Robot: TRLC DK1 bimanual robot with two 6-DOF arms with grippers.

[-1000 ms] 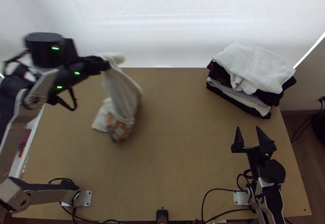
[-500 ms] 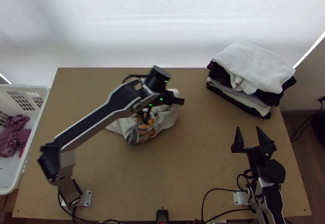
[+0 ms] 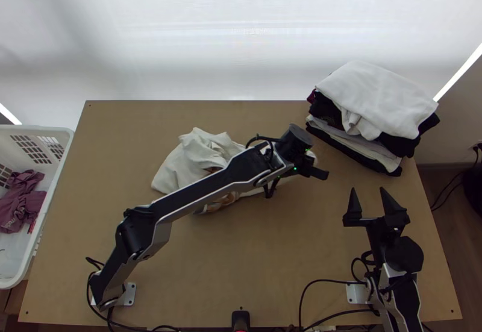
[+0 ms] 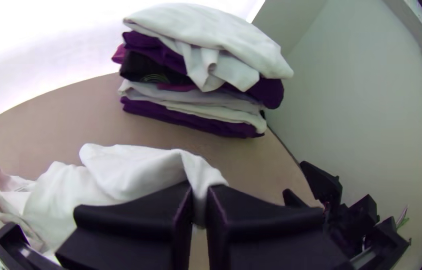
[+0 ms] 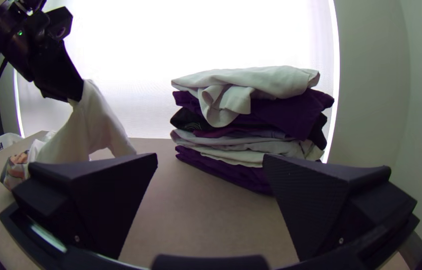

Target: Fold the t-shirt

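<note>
My left gripper (image 3: 316, 173) reaches across the middle of the table, held above it. In the left wrist view, the left gripper (image 4: 199, 207) is shut on an edge of the white t-shirt (image 4: 116, 172). The t-shirt (image 3: 196, 160) lies bunched on the table under the left arm, its printed part partly hidden, and one end rises to the fingers. At the right stands my right gripper (image 3: 375, 202), its fingers wide apart. The right wrist view shows the right gripper (image 5: 210, 160) open with nothing between its fingers, the raised t-shirt (image 5: 88, 125) beyond.
A stack of folded clothes (image 3: 373, 109) with a white one on top sits at the table's back right. At the left edge stands a white basket (image 3: 63, 145) with a maroon garment (image 3: 23, 202) inside. Cables (image 3: 325, 281) run along the near edge.
The left arm has swung from the far left across to the right, dragging the t-shirt's held end with it, so the cloth now stretches farther right. The right arm has kept still.
</note>
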